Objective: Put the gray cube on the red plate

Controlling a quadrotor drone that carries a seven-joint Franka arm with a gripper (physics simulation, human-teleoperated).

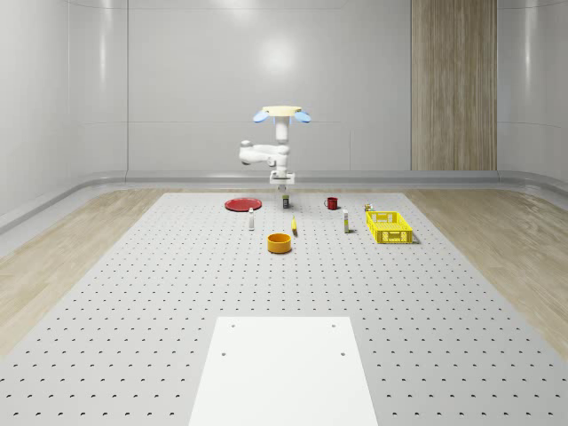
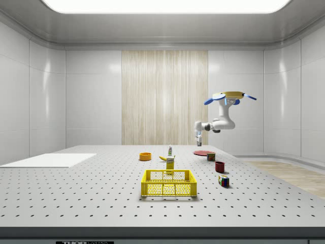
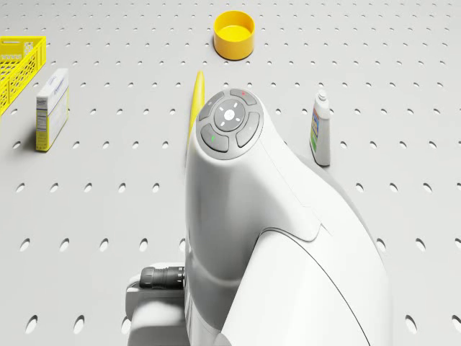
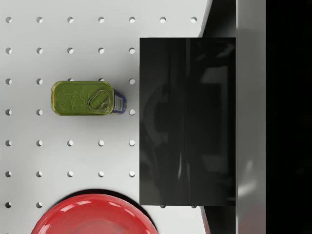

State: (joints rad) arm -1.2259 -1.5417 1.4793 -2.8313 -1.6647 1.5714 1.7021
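Observation:
I hover over the far part of the perforated table, drone body [image 1: 282, 112] high and arm hanging down. My gripper [image 1: 282, 183] is held above the table, between the red plate [image 1: 242, 204] and a green can [image 1: 286, 201]. In the wrist view a dark glossy gray cube [image 4: 187, 122] sits close to the camera against a pale finger [image 4: 251, 122], so the gripper is shut on it. Past the cube lie the red plate [image 4: 92, 217] and the green can [image 4: 85, 97]. From the side, the gripper [image 2: 199, 138] hangs a little above the red plate [image 2: 203, 152].
A red mug [image 1: 332, 203], a yellow basket [image 1: 389, 226], a yellow bowl [image 1: 280, 242], a banana [image 1: 295, 228] and a small bottle [image 1: 251, 220] stand nearer the whole-scene camera. A box [image 3: 52, 108] lies by the basket. A white panel [image 1: 284, 368] covers the front.

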